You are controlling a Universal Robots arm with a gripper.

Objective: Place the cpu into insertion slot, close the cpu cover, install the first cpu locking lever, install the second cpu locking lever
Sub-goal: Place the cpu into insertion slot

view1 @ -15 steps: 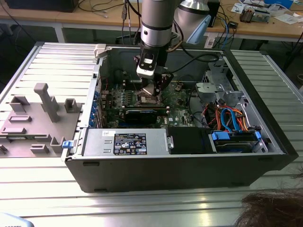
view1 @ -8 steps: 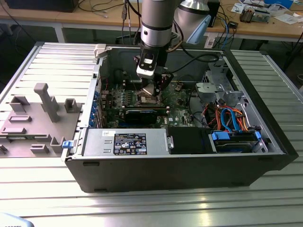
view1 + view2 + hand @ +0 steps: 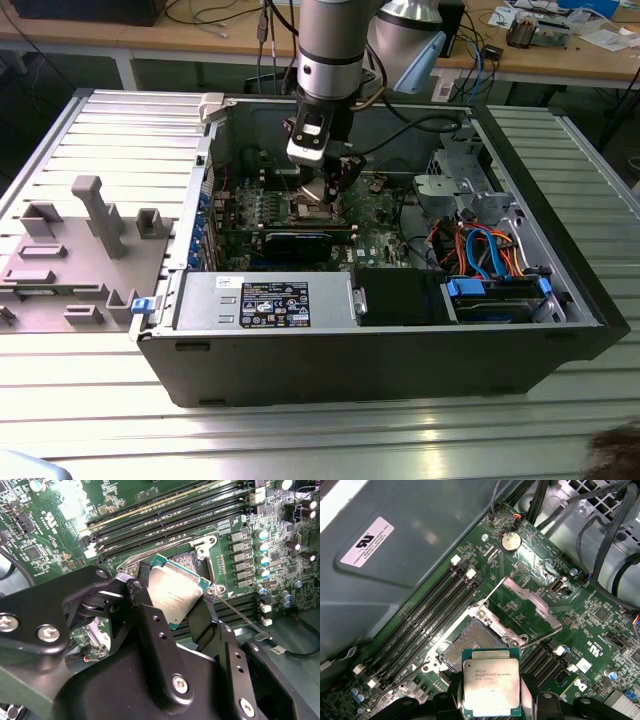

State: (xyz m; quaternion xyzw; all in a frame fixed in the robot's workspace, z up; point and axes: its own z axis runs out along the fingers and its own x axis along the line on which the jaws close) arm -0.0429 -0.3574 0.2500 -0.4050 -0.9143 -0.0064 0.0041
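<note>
- Gripper [image 3: 172,599]: I see its two black fingers clamped on opposite edges of the cpu [image 3: 176,591].
- Cpu: held tilted just above the insertion slot [image 3: 470,647], not seated.
- Insertion slot: its dark pin field lies bare in the first wrist view, between banks of memory slots [image 3: 427,615].
- Cpu cover [image 3: 530,605]: swung open, clear of the socket, with green board showing through its window.
- Locking lever [image 3: 240,615]: a thin wire rod running out from a socket corner.
- Exterior view: the computer case [image 3: 350,350] lies open on the ribbed tabletop [image 3: 300,440]. The arm reaches in at about 1 o'clock from the power supply [image 3: 260,300]. A grey fixture plate [image 3: 70,250] lies at 9 o'clock of the case.
</note>
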